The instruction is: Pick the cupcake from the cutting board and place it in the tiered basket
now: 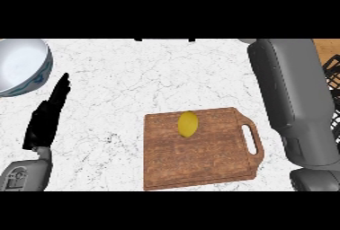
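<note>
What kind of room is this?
Probably a kitchen: a marbled counter holds a wooden cutting board with a small piece of yellow food on it, and a white bowl sits at the far left.

Open counter (pixel 146 76) spreads between the bowl (pixel 23 65) at upper left and the cutting board (pixel 199 157). The right forearm (pixel 292 99) lies across the strip between the board and the black basket (pixel 332 72).
</note>
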Tool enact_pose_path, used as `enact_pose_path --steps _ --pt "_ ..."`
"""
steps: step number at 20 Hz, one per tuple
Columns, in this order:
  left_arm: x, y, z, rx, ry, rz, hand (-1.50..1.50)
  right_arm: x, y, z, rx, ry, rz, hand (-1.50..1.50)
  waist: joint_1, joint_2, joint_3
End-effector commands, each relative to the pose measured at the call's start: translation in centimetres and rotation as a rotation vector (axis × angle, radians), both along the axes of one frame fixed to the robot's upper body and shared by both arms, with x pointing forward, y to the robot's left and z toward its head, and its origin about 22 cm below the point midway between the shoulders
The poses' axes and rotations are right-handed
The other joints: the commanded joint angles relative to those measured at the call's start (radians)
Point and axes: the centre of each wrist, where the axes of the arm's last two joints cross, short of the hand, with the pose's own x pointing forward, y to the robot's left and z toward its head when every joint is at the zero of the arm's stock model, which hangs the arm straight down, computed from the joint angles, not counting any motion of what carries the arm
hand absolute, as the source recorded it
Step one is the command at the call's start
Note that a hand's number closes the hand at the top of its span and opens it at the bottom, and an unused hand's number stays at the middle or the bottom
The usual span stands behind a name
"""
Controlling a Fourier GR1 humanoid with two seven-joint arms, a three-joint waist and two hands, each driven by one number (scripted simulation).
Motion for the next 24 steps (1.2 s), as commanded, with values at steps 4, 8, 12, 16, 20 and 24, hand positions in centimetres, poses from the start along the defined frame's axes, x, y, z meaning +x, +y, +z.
enact_pose_path --steps 4,8,12,16,20,24 --pt "0.5 -0.2 1.2 -0.006 -0.006 0.009 0.00 1.1 -3.6 -1.4 0.005 0.072 -0.088 1.50 -0.006 0.000 0.001" --pt "-0.8 0.5 1.6 0.005 -0.005 0.027 0.00 1.4 -8.6 -0.4 -0.110 0.191 -0.209 1.50 -0.002 -0.004 0.001" --pt "0.0 0.4 -0.1 0.002 -0.019 0.033 0.00 1.4 -12.7 -2.2 -0.217 0.329 -0.313 1.50 -0.012 0.004 0.000" --pt "-0.3 -0.4 -0.6 -0.005 -0.005 0.023 0.00 0.3 -13.7 -0.3 -0.244 0.352 -0.328 1.50 -0.023 -0.005 0.000" --pt "-1.1 1.5 -0.8 -0.003 -0.001 0.037 0.00 -1.4 -15.3 -2.2 -0.203 0.367 -0.282 1.50 -0.021 -0.006 0.000" --pt "-0.4 -0.4 0.1 -0.005 0.010 0.027 0.00 -3.2 -17.4 -4.3 -0.162 0.359 -0.222 1.50 -0.023 -0.006 0.001"
